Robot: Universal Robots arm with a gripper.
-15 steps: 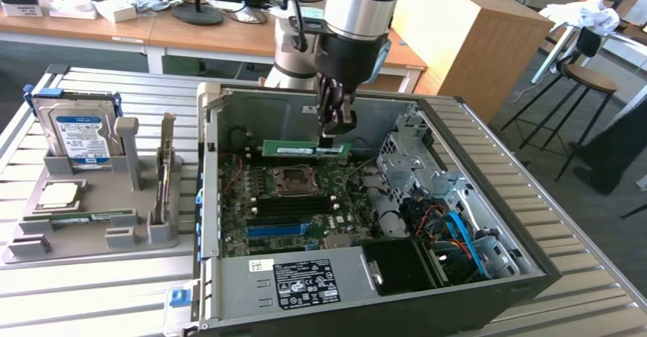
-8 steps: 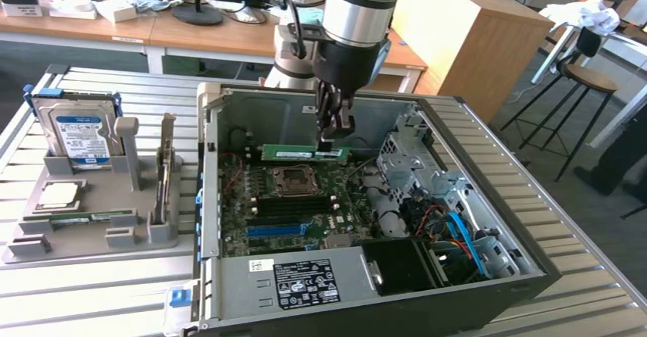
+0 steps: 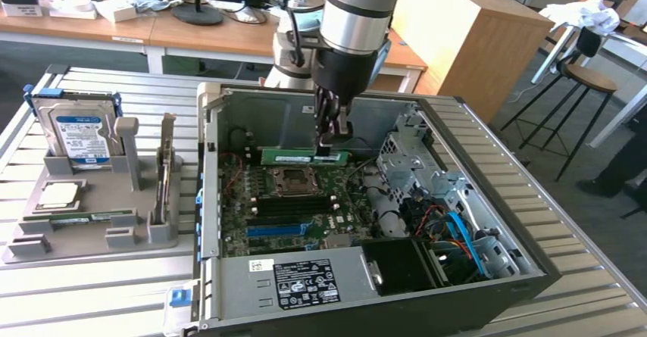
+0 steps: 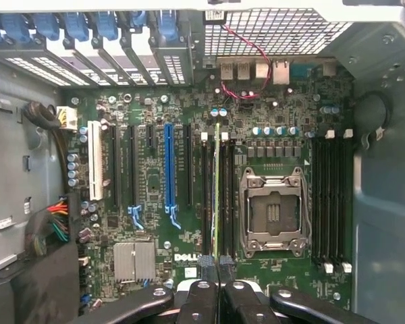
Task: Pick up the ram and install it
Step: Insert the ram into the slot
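Alignment seemed to matter most at this step. The ram [image 3: 293,156] was clamped between the fingers [image 3: 329,131] near one of its ends, so most of its length reached out to one side of them. Held off-centre like that, the far end would probably tip or sag, so the push would need to be level and slow.

In the wrist view the ram [image 4: 217,189] showed edge-on as a thin green line running away from the fingers [image 4: 201,300]. It lay over the black memory slots [image 4: 229,202], just beside the empty CPU socket [image 4: 273,209]. Its edge looked parallel to the slots, which was the right start. Whether it touched a slot yet could not be told. A clean seat would likely depend on keeping the stick upright and on the slot's end clips standing clear.

The arm [image 3: 354,19] reached steeply down into the open case [image 3: 303,98], wrist vertical, fingers pointing straight at the motherboard [image 4: 148,175] below them.
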